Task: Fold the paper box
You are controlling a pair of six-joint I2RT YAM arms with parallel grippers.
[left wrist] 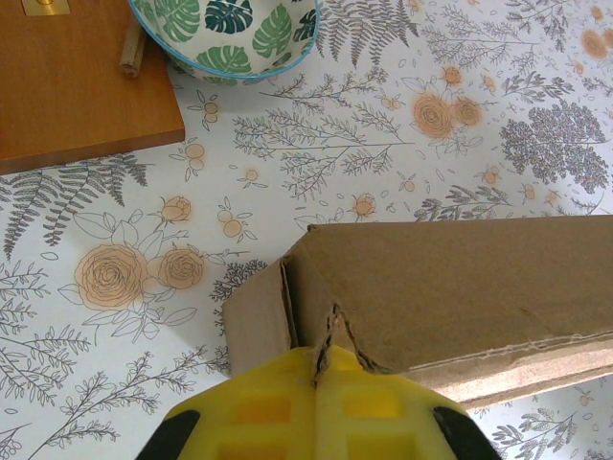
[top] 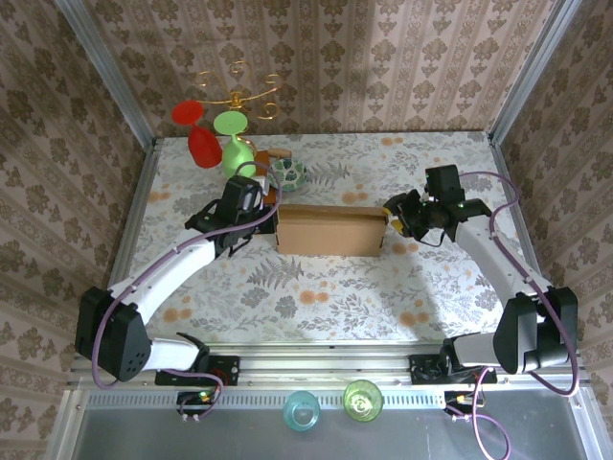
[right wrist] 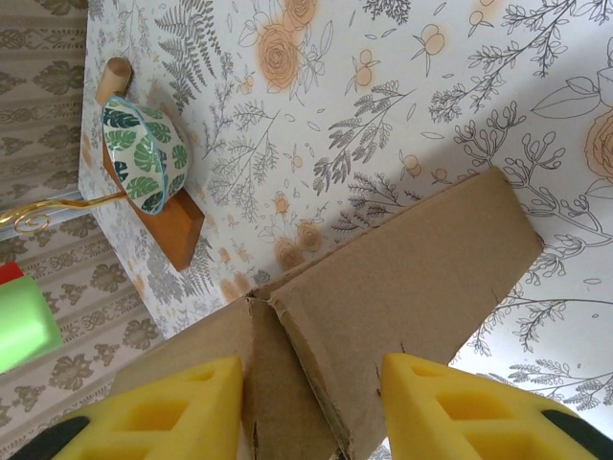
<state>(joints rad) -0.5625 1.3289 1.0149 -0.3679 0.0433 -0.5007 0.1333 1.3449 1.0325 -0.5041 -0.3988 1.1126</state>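
A plain tan-brown cardboard paper box (top: 330, 230) lies at the middle of the flower-and-fern printed worktop (top: 316, 297), slightly nearer the far edge, its long sides running left to right. Its top panel is down, so what is inside is hidden. The left claw (top: 271, 213) sits at the box's left end. In the left wrist view its yellow fingers (left wrist: 259, 412) are pressed together against a ragged corner crease of the box (left wrist: 450, 287), where an end flap stands slightly away from the side. I cannot tell whether any cardboard is caught between them. The right claw (top: 395, 222) is at the box's right end. In the right wrist view its yellow fingers (right wrist: 182, 407) are spread, with the end corner of the box (right wrist: 402, 278) and its end flap lying between them. I cannot tell whether the pads touch the cardboard. Near the far edge, left of centre, a white bowl with green leaf print and a blue rim (top: 287, 172) rests beside a reddish-brown wooden board (left wrist: 67, 86), well apart from the box. The bowl's contents cannot be made out. Close to the far left corner hang a red goblet (top: 203, 146) and a green goblet (top: 238, 149), just beside each other, upside down from a gold wire stand (top: 235, 96). Beyond the near edge, between the arm bases, a teal glass cup (top: 302, 410) and a green glass cup (top: 362, 399) sit side by side.
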